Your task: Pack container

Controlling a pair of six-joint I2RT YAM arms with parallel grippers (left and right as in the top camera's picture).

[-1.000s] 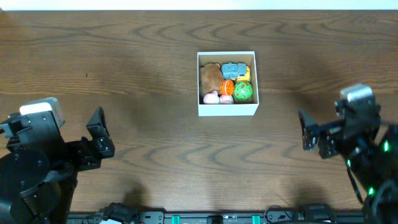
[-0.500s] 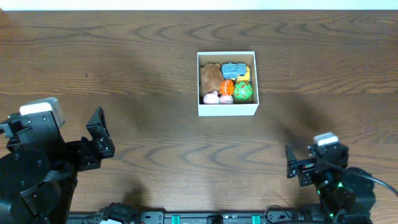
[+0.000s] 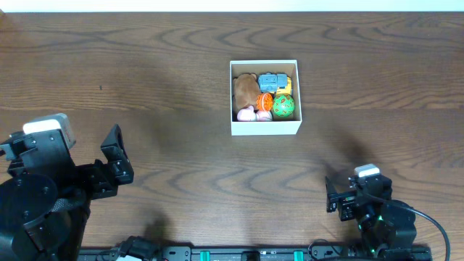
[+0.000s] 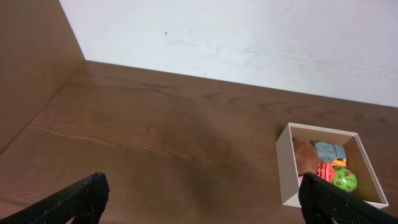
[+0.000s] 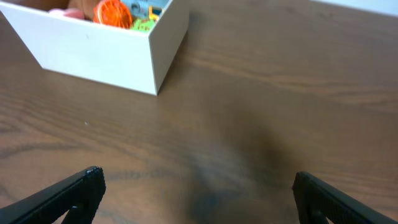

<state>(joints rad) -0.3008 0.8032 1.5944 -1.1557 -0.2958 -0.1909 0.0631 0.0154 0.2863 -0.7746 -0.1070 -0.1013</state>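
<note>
The container [image 3: 265, 127], a square white-walled cardboard box, stands at the table's middle and holds several small toys: a brown plush [image 3: 245, 88], a blue-grey toy [image 3: 271, 80], an orange ball [image 3: 265, 101], a green ball [image 3: 283, 106] and pink pieces. It also shows in the left wrist view [image 4: 288, 168] and the right wrist view [image 5: 99, 53]. My left gripper [image 3: 116, 156] is open and empty at the front left, far from the box. My right gripper [image 3: 330, 196] is open and empty at the front right, low over bare wood.
The wooden table [image 3: 145, 72] spreads around the box. A white wall [image 4: 249, 31] runs along the far edge. A brown side panel [image 4: 31, 62] stands at the left. No loose toys lie on the wood.
My right arm has drawn back from the right side toward the front edge and settled low. The left arm and the box have not moved.
</note>
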